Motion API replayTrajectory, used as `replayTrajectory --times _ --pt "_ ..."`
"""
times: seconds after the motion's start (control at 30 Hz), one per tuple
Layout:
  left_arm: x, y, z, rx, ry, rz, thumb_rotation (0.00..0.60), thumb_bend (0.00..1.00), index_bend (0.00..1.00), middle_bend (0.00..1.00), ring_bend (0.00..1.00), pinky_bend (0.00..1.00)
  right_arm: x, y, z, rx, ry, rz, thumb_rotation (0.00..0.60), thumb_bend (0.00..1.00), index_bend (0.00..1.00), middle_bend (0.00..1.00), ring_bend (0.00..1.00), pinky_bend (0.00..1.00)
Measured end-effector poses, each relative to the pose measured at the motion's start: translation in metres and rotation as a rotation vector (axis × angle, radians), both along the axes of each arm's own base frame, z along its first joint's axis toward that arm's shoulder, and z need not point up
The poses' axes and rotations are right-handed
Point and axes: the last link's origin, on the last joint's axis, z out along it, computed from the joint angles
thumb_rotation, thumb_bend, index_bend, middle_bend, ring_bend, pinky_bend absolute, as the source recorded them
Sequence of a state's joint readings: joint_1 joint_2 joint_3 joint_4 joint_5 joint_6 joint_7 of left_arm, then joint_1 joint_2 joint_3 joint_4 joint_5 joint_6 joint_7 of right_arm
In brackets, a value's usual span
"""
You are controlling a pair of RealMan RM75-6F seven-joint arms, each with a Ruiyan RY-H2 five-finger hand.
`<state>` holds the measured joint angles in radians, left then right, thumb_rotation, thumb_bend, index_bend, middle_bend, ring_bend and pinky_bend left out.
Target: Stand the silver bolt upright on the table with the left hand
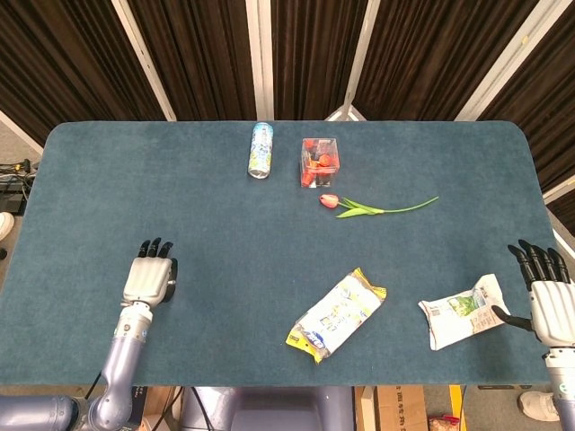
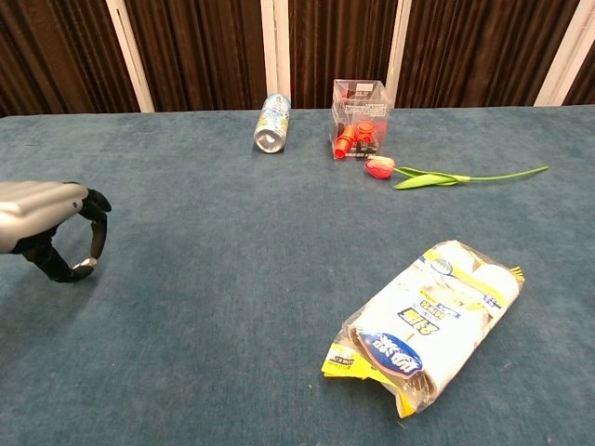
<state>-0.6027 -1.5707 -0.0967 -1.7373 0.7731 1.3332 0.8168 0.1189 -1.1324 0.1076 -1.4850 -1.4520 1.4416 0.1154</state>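
My left hand [image 1: 148,280] hovers palm down over the near left part of the blue table [image 1: 225,224]. In the chest view the left hand [image 2: 42,228] curls its thumb and a finger into a ring. A small silvery piece, which looks like the silver bolt [image 2: 85,265], is pinched at their tips just above the cloth. The head view hides the bolt under the hand. My right hand [image 1: 550,301] hovers at the near right edge with its fingers spread and nothing in it.
A can [image 1: 260,150] lies at the back centre beside a clear box of red parts [image 1: 319,162]. In front of them lies a tulip [image 1: 373,208]. A snack bag [image 1: 337,314] and a white packet [image 1: 463,319] lie near the front.
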Motion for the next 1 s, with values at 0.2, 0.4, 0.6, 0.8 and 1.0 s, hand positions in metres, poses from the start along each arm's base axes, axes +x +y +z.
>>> replayTrajectory --times 0.2,0.4,0.6,0.8,1.0 --pt "0.003 0.001 0.019 0.042 -0.078 -0.012 0.600 0.52 0.57 0.12 0.00 0.00 0.001 0.000 -0.001 0.004 0.002 0.000 0.600 0.10 0.14 0.10 0.09 0.00" --pt "0.002 0.002 0.035 0.074 -0.145 -0.016 0.600 0.52 0.57 0.12 0.00 0.00 0.001 -0.001 -0.003 0.009 0.005 0.000 0.600 0.10 0.14 0.10 0.09 0.00" --pt "-0.002 0.004 0.035 0.076 -0.225 -0.006 0.600 0.52 0.57 0.12 0.00 0.00 0.001 -0.001 -0.003 0.008 0.004 -0.001 0.600 0.10 0.14 0.10 0.09 0.00" --pt "-0.012 0.007 0.033 0.079 -0.354 0.023 0.600 0.52 0.57 0.12 0.00 0.00 0.001 -0.001 -0.002 0.006 0.002 -0.003 0.600 0.10 0.14 0.10 0.09 0.00" --pt "-0.028 0.009 0.028 0.054 -0.465 0.060 0.600 0.52 0.57 0.12 0.00 0.00 0.001 -0.001 -0.002 0.006 0.002 -0.002 0.600 0.10 0.14 0.10 0.09 0.00"
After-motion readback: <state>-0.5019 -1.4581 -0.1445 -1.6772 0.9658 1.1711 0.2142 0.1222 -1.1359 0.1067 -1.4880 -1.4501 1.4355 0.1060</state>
